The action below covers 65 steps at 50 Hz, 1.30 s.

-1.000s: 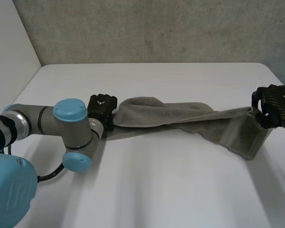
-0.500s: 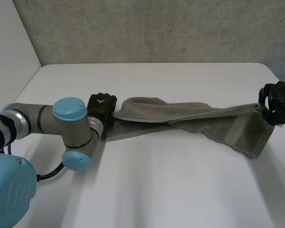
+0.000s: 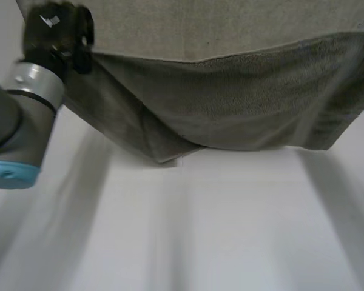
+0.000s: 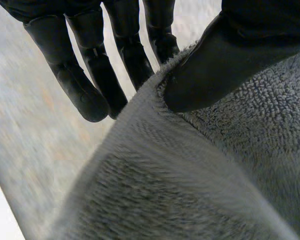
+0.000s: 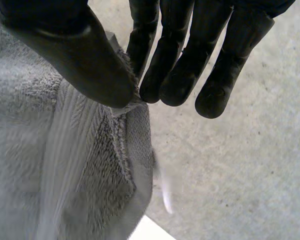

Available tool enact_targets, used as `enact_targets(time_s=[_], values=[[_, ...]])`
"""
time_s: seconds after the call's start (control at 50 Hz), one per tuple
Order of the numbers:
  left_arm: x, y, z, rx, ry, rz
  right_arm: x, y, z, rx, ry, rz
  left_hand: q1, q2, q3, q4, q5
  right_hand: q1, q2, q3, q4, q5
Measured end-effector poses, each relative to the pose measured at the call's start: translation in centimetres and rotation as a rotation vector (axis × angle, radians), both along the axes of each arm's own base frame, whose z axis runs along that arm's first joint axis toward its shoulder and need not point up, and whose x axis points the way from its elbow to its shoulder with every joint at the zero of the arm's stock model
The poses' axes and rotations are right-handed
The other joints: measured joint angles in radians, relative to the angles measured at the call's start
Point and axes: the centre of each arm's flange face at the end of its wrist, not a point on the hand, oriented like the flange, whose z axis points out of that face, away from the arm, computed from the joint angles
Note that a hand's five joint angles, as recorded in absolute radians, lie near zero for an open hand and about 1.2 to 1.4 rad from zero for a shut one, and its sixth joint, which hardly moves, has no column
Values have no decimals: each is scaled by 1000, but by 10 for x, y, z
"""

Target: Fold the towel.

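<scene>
My left hand (image 4: 225, 60) and right hand (image 5: 75, 55) each pinch a top corner of the soft, limp grey terry towel (image 3: 230, 103); I judge corners the best hold.

The towel (image 3: 230, 103) runs off the head view's right edge — its hanging cloth hides the table's (image 3: 230, 230) far part.

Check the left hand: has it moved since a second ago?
Yes. The left hand has risen off the white table, where it sat a second ago, and now shows up against the grey wall, pinching a corner of the towel.
</scene>
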Motion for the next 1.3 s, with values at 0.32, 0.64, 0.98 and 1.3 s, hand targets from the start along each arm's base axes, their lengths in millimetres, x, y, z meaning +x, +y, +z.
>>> enact_targets(time_s=[0.32,0.64,0.98,1.3], values=[[5,26,11,23,-90,-60,23,-16,-14,75,323,7,4,0,3,0,0,1,21,5,0,28],[-25,-91,-57,-6,-405,8,113,-99,-81,-116,498,-69,4,0,5,0,0,24,21,5,0,32],[-14,-104,61,-447,47,138,132,-102,-4,-763,242,-167,4,5,6,0,7,42,23,5,0,40],[14,-61,-110,-4,-177,31,116,-46,-152,-82,451,91,6,5,7,0,7,-375,-389,-392,-402,-390]])
